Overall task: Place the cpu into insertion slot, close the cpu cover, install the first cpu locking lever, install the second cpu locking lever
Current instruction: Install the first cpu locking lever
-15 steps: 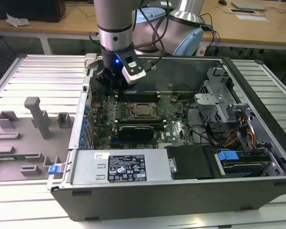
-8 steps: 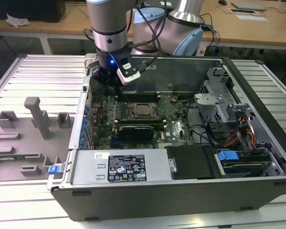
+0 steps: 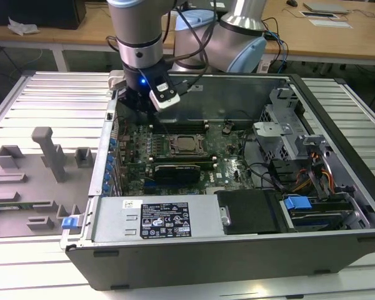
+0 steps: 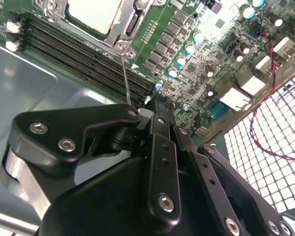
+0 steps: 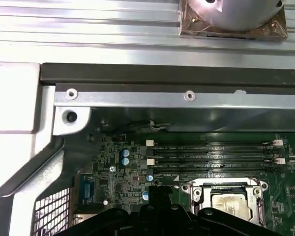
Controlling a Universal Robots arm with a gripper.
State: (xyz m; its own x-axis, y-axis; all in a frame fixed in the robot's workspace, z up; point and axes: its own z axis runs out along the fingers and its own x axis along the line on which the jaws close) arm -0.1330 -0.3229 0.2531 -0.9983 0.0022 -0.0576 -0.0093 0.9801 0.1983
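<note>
The cpu [image 3: 186, 144] lies in the insertion slot on the motherboard, its pale metal top [image 4: 96, 12] showing through the window of the cpu cover [image 4: 119, 35]. The silver cover [image 5: 196, 189] lies flat over the chip [image 5: 229, 204]. A thin wire locking lever [image 4: 126, 81] runs from the cover's corner towards my gripper [image 4: 156, 101]. The gripper [image 3: 142, 119] hangs low over the board towards the exterior view's left of the socket, its fingers closed together with nothing seen between them. The lever's far end passes behind the gripper's linkage.
Long black memory slots [image 5: 211, 155] run along the socket's far side. The case's metal wall [image 5: 187, 96] and a perforated back panel [image 4: 265, 147] stand close to the gripper. Cables and drive bays [image 3: 300, 169] fill the exterior view's right.
</note>
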